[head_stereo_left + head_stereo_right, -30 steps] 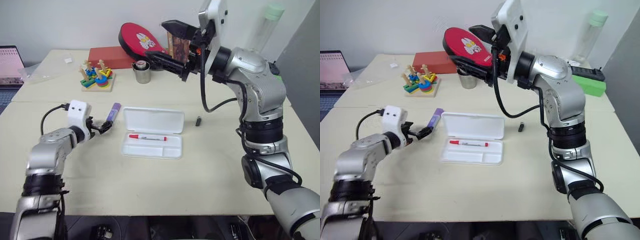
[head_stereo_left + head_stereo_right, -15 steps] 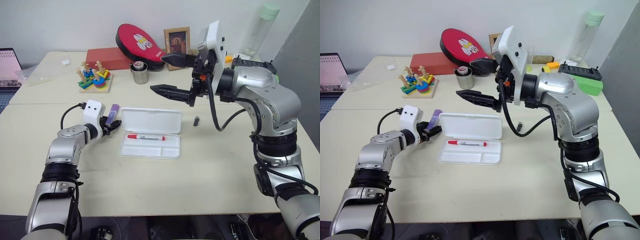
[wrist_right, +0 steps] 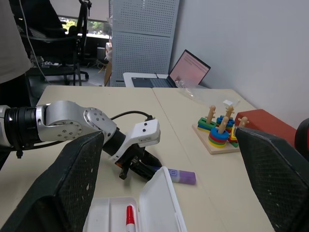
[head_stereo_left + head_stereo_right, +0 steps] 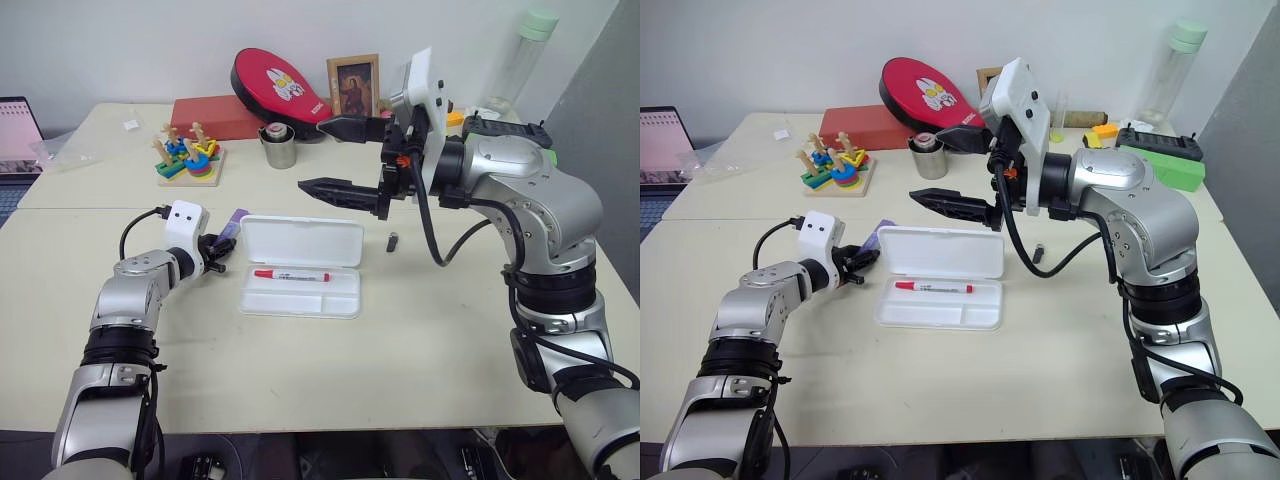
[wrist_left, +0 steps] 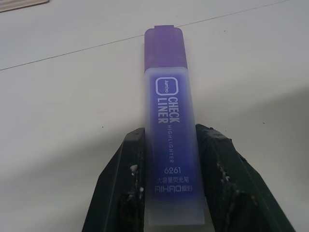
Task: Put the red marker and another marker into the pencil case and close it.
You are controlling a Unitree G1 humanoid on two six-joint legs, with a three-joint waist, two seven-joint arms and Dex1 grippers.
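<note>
Left gripper (image 5: pixel 166 193) clamped purple marker (image 5: pixel 170 135) left of open pencil case (image 4: pixel 305 243), red marker (image 4: pixel 293 275) inside, right gripper (image 4: pixel 325 158) spread wide above, stacking toy (image 4: pixel 186 157) far-left on beige table (image 4: pixel 400 340).

Bright, even indoor light — soft shadows on the table (image 4: pixel 300 350), sharp throughout — slight blur close to the left wrist lens.

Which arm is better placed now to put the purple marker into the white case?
Left. The left gripper is shut on the purple marker, just beside the open white case. The right gripper is open, empty and high above the table.
</note>
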